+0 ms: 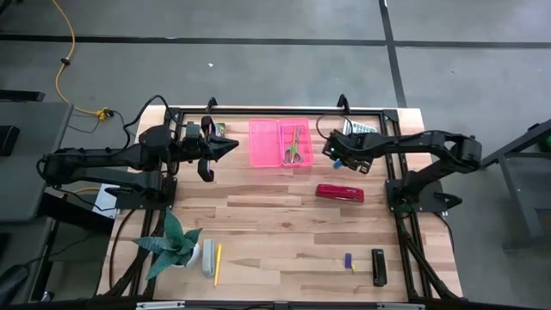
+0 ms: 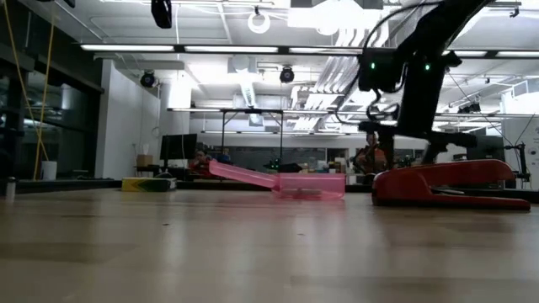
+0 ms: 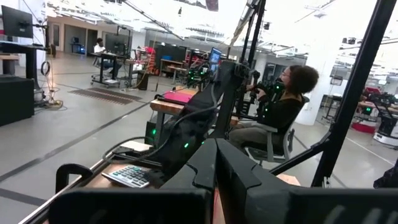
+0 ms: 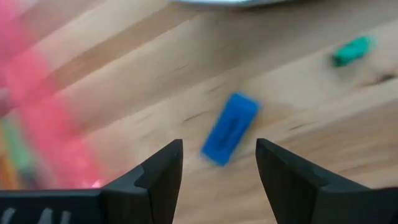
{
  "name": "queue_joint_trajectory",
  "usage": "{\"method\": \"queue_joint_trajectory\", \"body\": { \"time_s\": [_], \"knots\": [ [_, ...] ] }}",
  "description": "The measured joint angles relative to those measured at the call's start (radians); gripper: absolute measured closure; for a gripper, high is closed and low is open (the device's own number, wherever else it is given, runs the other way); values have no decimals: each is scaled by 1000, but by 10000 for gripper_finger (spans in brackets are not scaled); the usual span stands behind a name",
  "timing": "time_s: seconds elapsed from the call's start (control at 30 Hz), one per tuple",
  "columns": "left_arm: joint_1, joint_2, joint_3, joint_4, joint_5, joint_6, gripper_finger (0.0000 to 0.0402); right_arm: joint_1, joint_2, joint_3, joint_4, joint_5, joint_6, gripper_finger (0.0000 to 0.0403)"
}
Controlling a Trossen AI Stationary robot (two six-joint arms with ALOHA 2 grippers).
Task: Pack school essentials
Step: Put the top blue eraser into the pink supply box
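Currently the right claw (image 4: pixel 219 149) hovers at the worktop's (image 1: pixel 284 224) 1 o'clock, fingers spread, nothing between them, with the small blue piece (image 4: pixel 230 128) lying flat on the wood just below and ahead.

Judged step: pick up the blue piece. To do it well, centre the gap over the piece, turn the wrist so the fingers cross its narrow width, and descend until the tips touch the wood before closing.

Just beside, at 12 o'clock, the open pink case (image 1: pixel 264 140) already holds the green-handled scissors (image 1: pixel 294 146).

The left claw (image 1: pixel 225 148), pressed together and empty, waits at 11 o'clock.

Farther off: red stapler (image 1: pixel 339 193) toward 3 o'clock, purple piece (image 1: pixel 349 260) and black piece (image 1: pixel 378 267) at 5 o'clock, yellow pencil (image 1: pixel 218 263) at 7 o'clock.
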Motion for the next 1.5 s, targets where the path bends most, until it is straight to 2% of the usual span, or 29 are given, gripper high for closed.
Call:
{"method": "queue_joint_trajectory", "body": {
  "time_s": [0.2,0.37,0.83,1.27,1.5],
  "knots": [
    [0,0,0,0,0,-7,401,-37,85,0,-28,-23,133,208],
    [0,0,0,1,0,-7,401,-53,146,4,23,-45,192,208],
    [0,0,0,2,2,1,401,-64,168,22,22,-22,369,210],
    [0,0,0,1,4,1,401,-70,205,25,2,-46,372,309],
    [0,0,0,1,4,1,401,-69,199,24,-3,-41,346,334]
  ]
}}
